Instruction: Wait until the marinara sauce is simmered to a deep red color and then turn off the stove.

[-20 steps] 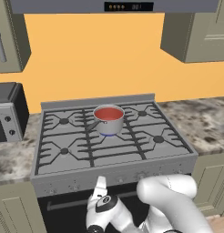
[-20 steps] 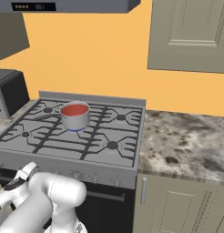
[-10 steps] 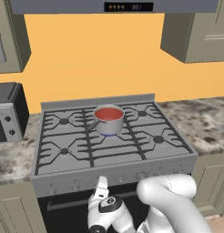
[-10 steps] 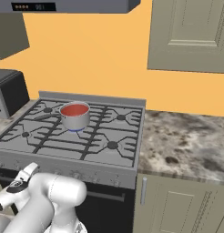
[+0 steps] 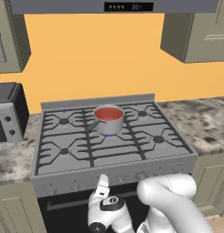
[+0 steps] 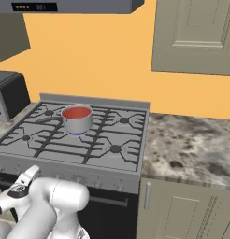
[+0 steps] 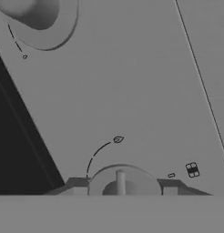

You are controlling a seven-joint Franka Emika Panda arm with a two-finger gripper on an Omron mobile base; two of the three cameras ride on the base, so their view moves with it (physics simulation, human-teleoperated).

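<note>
Sauce point(image 5: 108, 113) in the left base view sits in a small steel pan point(image 5: 109, 123) on the rear-centre burner of the stove point(image 5: 114, 141), blue flame showing under it; colour reads orange-red, so my call is a switch-off now may come too early. Gripper point(image 5: 102, 185) is pressed up against the front knob row, left of centre; several near-identical knobs sit there, so turning the wrong one is the main risk, and the lit burner would keep going. Right base view: same pan point(image 6: 77, 120), sauce point(image 6: 76, 112) level and well inside the rim, gripper point(image 6: 30, 173) low at the stove's point(image 6: 89, 154) front panel, arm elbow bulky in front of the oven door, could bump it if the wrist rolls far. Hand view: knob point(image 7: 122, 182) sits dead centre between the two fingers, which stand wide open on either side of it, not yet gripping it. A second knob point(image 7: 38, 20) is at top left. Slip risk if the grip is shallow: the fingers turn and the knob doesn't.
</note>
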